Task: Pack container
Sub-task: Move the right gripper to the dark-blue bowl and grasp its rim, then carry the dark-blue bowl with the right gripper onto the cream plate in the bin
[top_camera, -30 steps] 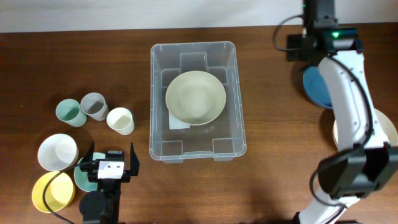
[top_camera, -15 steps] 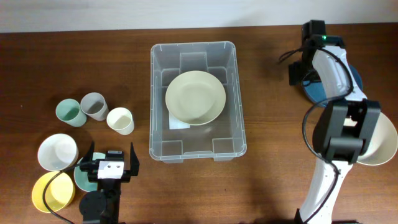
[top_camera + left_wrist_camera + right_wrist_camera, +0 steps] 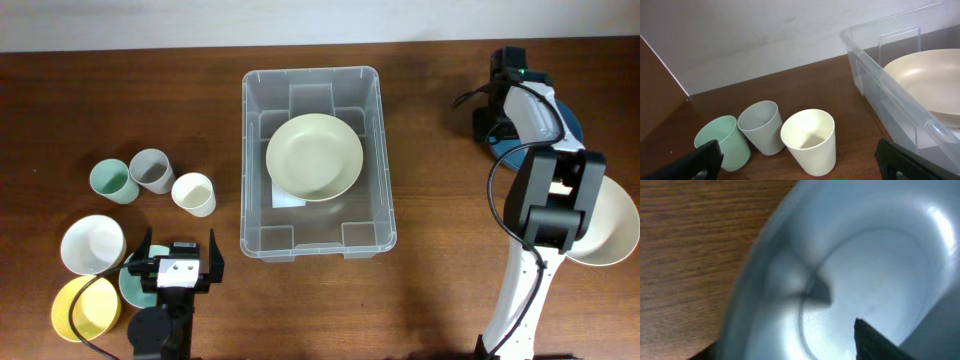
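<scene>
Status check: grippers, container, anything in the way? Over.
Left gripper open, beside white bowl. Right gripper at blue bowl, grip unclear. Container holds one cream plate; nothing over its opening.

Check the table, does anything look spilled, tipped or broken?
Nothing stands out. The green cup, grey cup and cream cup stand upright, the cream dish sits inside the container, and the table shows no spill.
</scene>
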Controlling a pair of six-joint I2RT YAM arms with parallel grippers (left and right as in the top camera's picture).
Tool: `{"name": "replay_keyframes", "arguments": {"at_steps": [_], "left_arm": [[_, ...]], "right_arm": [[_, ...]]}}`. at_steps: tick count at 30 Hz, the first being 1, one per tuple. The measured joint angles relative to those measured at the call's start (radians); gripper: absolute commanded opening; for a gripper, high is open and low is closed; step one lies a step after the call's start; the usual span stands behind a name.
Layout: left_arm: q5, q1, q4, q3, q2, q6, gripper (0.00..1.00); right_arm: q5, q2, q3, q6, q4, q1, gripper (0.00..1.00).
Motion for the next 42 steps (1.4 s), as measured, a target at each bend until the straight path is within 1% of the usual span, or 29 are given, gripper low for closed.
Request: {"name": "replay_keyframes", "arguments": {"at_steps": [2,4,6,7,9,10,19,23,26,28,30,32,34,35,36,38,39,42], "left_arm": [[0.000,0.000,0.000,0.000,0.000,0.000,1.00],[0.000,0.000,0.000,0.000,0.000,0.000,1.00],[0.000,0.000,0.000,0.000,0.000,0.000,1.00],[0.000,0.000,0.000,0.000,0.000,0.000,1.00],[0.000,0.000,0.000,0.000,0.000,0.000,1.00],[0.000,0.000,0.000,0.000,0.000,0.000,1.00],[0.000,0.000,0.000,0.000,0.000,0.000,1.00],[0.000,0.000,0.000,0.000,0.000,0.000,1.00],[0.000,0.000,0.000,0.000,0.000,0.000,1.00],[0.000,0.000,0.000,0.000,0.000,0.000,1.00],[0.000,0.000,0.000,0.000,0.000,0.000,1.00],[0.000,0.000,0.000,0.000,0.000,0.000,1.00],[0.000,0.000,0.000,0.000,0.000,0.000,1.00],[0.000,0.000,0.000,0.000,0.000,0.000,1.00],[0.000,0.000,0.000,0.000,0.000,0.000,1.00],[0.000,0.000,0.000,0.000,0.000,0.000,1.00],[0.000,0.000,0.000,0.000,0.000,0.000,1.00],[0.000,0.000,0.000,0.000,0.000,0.000,1.00]], "right_arm": [[-0.001,0.001,0.000,0.003,0.004,0.000,0.41],[0.000,0.005,0.000,-0.003,0.006,-0.001,0.30],[-0.001,0.005,0.000,0.001,0.010,-0.001,0.25],[-0.001,0.005,0.000,0.000,0.011,-0.001,0.19],[-0.001,0.008,0.000,0.002,0.015,-0.001,0.11],[-0.001,0.009,0.000,-0.001,0.018,-0.001,0.04],[0.003,0.012,0.000,-0.003,0.023,-0.002,0.04],[-0.001,0.002,0.027,-0.006,0.015,0.006,0.04],[-0.007,-0.067,0.072,-0.064,-0.023,0.037,0.04],[-0.007,-0.135,0.096,-0.109,-0.045,0.079,0.04],[-0.008,-0.245,0.121,-0.167,-0.067,0.167,0.04],[-0.009,-0.367,0.148,-0.237,-0.083,0.335,0.04],[-0.009,-0.405,0.153,-0.274,-0.091,0.455,0.04],[-0.011,-0.408,0.154,-0.282,-0.093,0.482,0.04],[-0.018,-0.410,0.153,-0.301,-0.098,0.554,0.04],[-0.035,-0.401,0.149,-0.322,-0.104,0.641,0.04],[-0.061,-0.388,0.143,-0.333,-0.104,0.717,0.04],[-0.118,-0.330,0.133,-0.344,-0.104,0.848,0.04]]}}
